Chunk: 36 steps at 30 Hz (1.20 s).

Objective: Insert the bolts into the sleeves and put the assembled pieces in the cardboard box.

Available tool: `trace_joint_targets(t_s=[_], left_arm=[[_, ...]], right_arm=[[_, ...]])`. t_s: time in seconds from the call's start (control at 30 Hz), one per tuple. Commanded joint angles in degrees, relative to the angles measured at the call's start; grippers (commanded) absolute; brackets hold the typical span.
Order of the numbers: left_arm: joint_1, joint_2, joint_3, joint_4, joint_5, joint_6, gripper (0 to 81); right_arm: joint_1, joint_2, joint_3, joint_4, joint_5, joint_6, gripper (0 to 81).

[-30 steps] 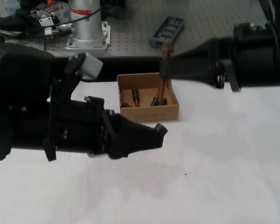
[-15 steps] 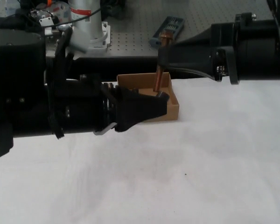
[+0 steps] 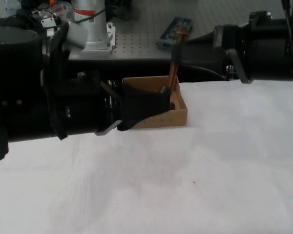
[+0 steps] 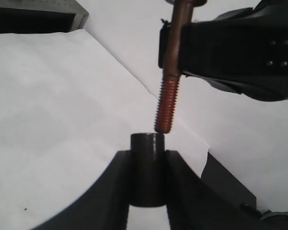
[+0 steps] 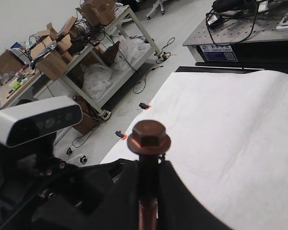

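Two hands meet by the cardboard box (image 3: 178, 117), upper middle of the high view. My left hand (image 4: 148, 158) clamps the sleeve (image 4: 147, 142); my right hand (image 5: 148, 189) grips the bolt (image 4: 165, 105), its tip seemingly touching the sleeve's rim. Insertion step: next I'd centre it, then push straight in.

cardboard box (image 3: 178, 116) half hidden behind left hand (image 3: 158, 102), bolt (image 4: 170, 91) head cropped

Both arms are black and thick. The left arm (image 3: 34, 102) has a small grey-white camera box (image 3: 77, 38) on top. The right arm (image 3: 263, 48) has a ring around it, and its flat finger (image 4: 230, 48) has tiny screws (image 4: 271, 42).
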Motion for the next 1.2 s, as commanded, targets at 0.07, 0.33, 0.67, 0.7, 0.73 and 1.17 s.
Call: trace_joint_targets(t_s=[0.07,0.33,0.67,0.7,0.73,1.17], left_arm=[[0.34,-1.21,-0.2,-0.75,0.08,0.09,0.6],[0.34,-1.21,-0.2,-0.75,-0.26,0.75,0.6],[0.34,-1.21,-0.2,-0.89,-2.51,2.68,0.6],[0.34,-1.21,-0.2,-0.89,-2.37,2.68,0.6],[0.34,-1.21,-0.2,-0.89,-1.51,2.49,0.6],[0.34,-1.21,-0.2,4.32,0.74,4.31,0.6]], right_arm=[[-0.05,1.25,-0.3,-2.57,-0.42,-0.13,2.9],[-0.05,1.64,-0.3,-3.16,-5.99,1.95,2.9],[0.05,1.64,-0.3,-3.16,-9.29,4.31,2.9],[0.05,1.64,-0.3,-3.16,-9.29,4.31,2.9],[0.05,1.64,-0.3,-3.16,-9.04,4.2,2.9],[-2.81,1.64,-0.3,-3.27,-7.53,2.08,2.9]])
